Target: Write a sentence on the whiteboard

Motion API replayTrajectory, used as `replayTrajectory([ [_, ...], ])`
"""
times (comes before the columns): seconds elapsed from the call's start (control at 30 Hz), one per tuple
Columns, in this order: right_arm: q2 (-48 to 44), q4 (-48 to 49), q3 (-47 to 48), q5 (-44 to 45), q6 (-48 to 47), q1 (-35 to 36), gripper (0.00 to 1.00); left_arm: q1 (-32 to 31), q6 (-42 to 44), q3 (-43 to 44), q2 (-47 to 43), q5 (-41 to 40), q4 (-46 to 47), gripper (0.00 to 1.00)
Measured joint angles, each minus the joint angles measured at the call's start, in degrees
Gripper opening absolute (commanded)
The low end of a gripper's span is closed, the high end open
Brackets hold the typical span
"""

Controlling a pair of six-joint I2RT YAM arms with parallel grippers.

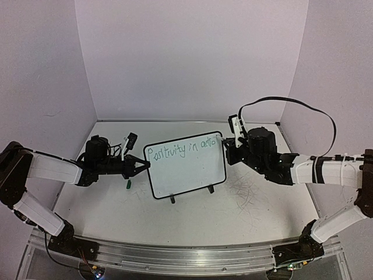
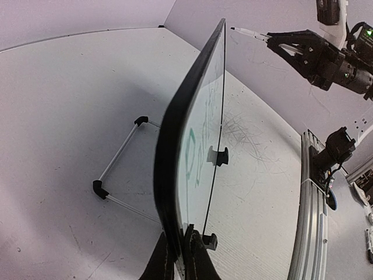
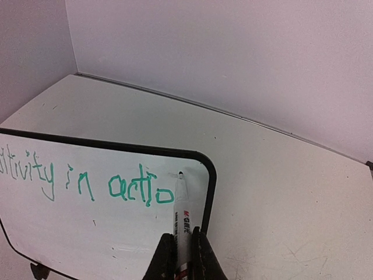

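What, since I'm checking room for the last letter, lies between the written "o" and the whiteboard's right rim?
Only the marker tip, over bare whiteboard; the right wrist view shows it.

Your table is white and carries a patch of faint grey scribble marks on its right half, nearer the near edge than the far. You have a small green object lying on the left half, roughly midway between far and near edges; its identity cannot be told. A metal rail runs along the near edge. Plain pale walls close the other three edges
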Motion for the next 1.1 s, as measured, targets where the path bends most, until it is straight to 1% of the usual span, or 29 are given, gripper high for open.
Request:
replayTrajectory([
  [0.53,2.48,-0.05,0.17,0.19,-0.07,0.00,0.00,0.00,0.01,0.00,0.00,-0.04,-0.05,0.00],
  [1.1,2.69,-1.05,0.26,0.21,-0.08,0.04,0.00,0.00,-0.01,0.00,0.00,-0.09,-0.09,0.00],
])
